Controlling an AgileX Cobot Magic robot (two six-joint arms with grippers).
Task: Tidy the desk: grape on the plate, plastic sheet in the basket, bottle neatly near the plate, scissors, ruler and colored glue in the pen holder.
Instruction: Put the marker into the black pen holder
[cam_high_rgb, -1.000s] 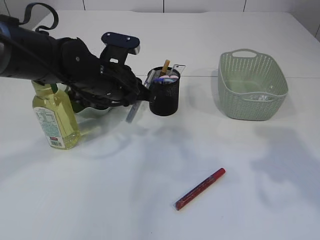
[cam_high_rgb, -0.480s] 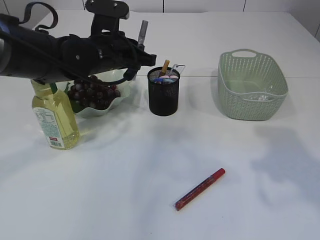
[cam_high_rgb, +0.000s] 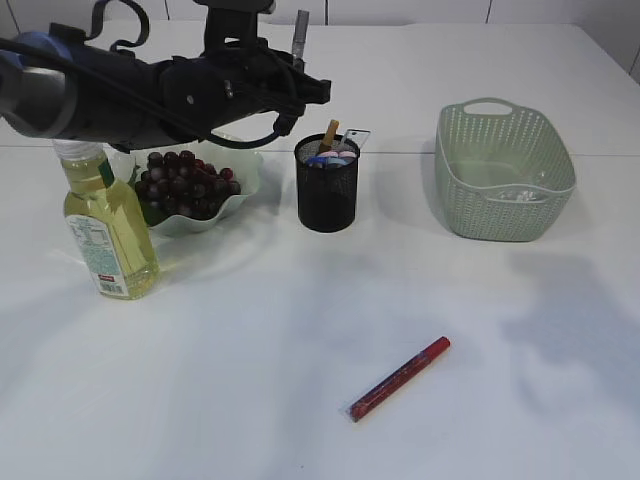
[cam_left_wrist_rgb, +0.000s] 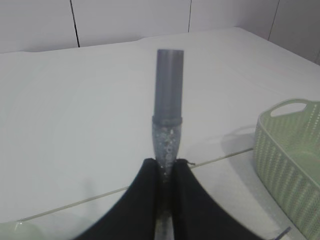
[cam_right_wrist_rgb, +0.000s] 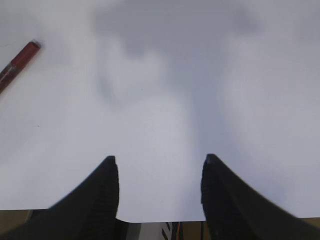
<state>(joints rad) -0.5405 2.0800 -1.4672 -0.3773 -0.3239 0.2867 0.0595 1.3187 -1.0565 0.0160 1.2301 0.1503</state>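
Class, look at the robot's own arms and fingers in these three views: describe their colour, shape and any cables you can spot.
The left arm is glossy black with rounded, bulky segments, and thin black cables loop over its top. A black camera bracket sits above its wrist. The left gripper has smooth black fingers that taper to narrow tips. The right gripper has matching black fingers, curved and finely ribbed on their inner faces.

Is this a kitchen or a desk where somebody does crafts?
Most likely a desk set up for tidying practice. A black mesh pen holder stands on the white table, a red glue pen lies loose, and a green basket waits nearby. The grapes are already on their plate.
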